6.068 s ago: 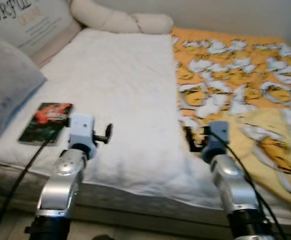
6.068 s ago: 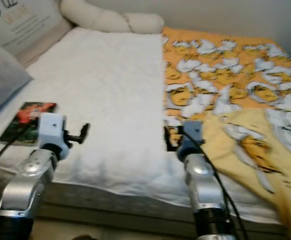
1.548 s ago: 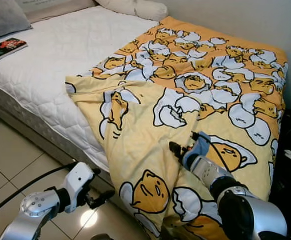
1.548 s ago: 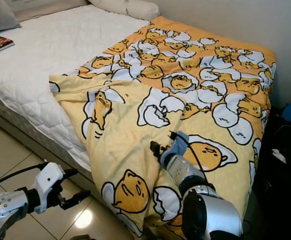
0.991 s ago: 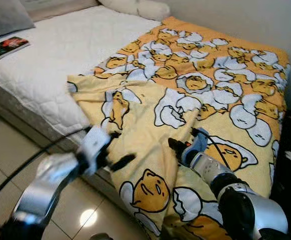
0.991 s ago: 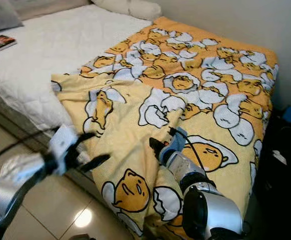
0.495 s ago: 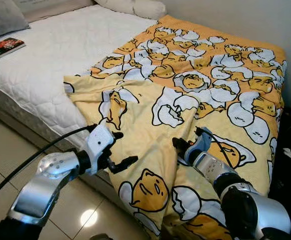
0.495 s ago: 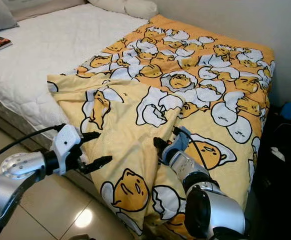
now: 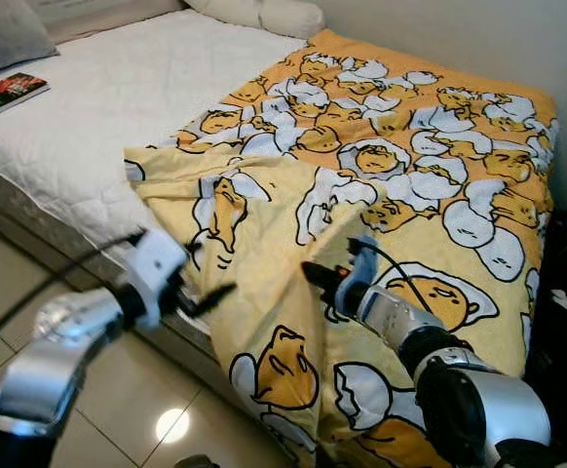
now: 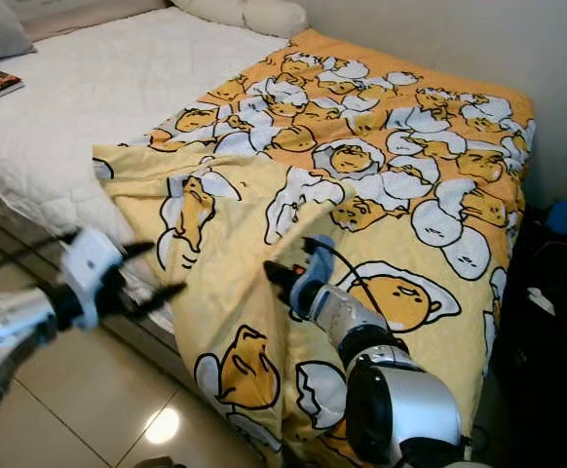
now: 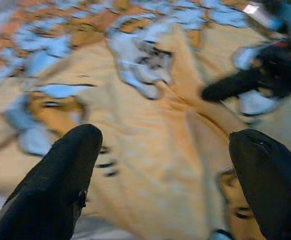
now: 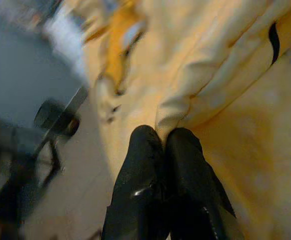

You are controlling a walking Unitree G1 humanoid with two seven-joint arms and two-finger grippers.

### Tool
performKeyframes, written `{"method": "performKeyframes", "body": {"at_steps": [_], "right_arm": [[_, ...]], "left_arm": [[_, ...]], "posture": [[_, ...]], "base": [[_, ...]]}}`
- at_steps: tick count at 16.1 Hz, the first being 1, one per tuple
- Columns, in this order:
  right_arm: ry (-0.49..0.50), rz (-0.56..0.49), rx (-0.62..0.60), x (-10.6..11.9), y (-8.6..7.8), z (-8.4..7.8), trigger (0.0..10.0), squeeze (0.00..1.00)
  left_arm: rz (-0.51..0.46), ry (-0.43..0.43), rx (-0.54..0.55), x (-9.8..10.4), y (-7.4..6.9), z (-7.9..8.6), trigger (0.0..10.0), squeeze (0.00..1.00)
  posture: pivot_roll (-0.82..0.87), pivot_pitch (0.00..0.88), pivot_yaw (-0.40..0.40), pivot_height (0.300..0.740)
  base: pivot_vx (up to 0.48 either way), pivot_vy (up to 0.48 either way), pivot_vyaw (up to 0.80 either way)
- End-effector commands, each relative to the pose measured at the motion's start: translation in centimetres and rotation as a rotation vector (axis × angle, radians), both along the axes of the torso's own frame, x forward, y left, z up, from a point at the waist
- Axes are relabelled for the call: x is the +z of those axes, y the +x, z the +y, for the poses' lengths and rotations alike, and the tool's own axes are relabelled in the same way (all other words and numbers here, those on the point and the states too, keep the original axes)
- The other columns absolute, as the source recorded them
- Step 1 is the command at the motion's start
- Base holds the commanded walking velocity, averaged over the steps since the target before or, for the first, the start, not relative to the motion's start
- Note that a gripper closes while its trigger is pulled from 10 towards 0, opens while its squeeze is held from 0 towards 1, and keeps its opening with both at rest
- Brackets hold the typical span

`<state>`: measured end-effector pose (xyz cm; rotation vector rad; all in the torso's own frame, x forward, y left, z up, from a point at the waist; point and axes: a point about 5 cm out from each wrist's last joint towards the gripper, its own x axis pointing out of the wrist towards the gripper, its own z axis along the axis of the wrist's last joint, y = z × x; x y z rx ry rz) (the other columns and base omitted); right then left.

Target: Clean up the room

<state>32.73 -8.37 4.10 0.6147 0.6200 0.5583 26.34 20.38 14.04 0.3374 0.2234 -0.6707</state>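
Lying at the upper left of the head view, a book [image 9: 9, 94] rests on the white mattress [image 9: 118, 107], near a grey pillow [image 9: 6, 34]. Lower left, the left gripper [image 9: 206, 278] hangs over the yellow blanket at the bed edge, its two fingers [image 11: 60, 185] spread wide and holding nothing. In the middle, the yellow blanket [image 9: 430, 166] with egg cartoons covers the right part of the bed and hangs over its edge – one fold is lifted. The right gripper [image 9: 315, 275], centre right, has its fingers [image 12: 150, 200] pressed together on that fold.
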Motion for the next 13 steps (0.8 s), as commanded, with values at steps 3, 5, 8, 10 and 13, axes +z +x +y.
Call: {"method": "performKeyframes", "body": {"at_steps": [3,5,8,10,13], "right_arm": [[0.007,-0.112,0.186,1.6,0.4,1.2,0.0,0.0],[0.031,-0.182,0.368,2.1,-0.3,2.4,0.0,0.0],[0.008,-0.201,0.444,1.6,-1.0,3.0,0.0,0.0],[-0.01,-0.216,0.451,1.7,-0.9,2.9,0.0,0.0],[-0.02,-0.286,0.521,2.4,-0.9,3.1,0.0,0.0]], "left_arm": [[-0.051,0.022,0.063,1.1,0.6,1.5,10.0,0.21],[-0.089,-0.026,0.133,2.0,1.1,2.2,10.0,0.21],[0.025,-0.197,0.102,1.3,2.3,-0.2,10.0,0.15],[0.119,-0.253,0.089,-0.3,3.8,-1.9,10.0,1.0],[0.156,-0.243,0.029,-1.0,6.0,-4.3,10.0,1.0]], "posture": [[0.09,0.0,-0.08,0.74],[0.09,0.0,-0.079,0.74],[0.09,0.0,-0.079,0.74],[0.08,0.0,-0.071,0.74],[0.07,0.0,-0.064,0.74]], "base": [[0.0,0.0,0.0],[0.0,0.0,0.0],[0.0,0.0,0.0],[0.0,0.0,0.0],[0.0,0.0,0.0]]}}
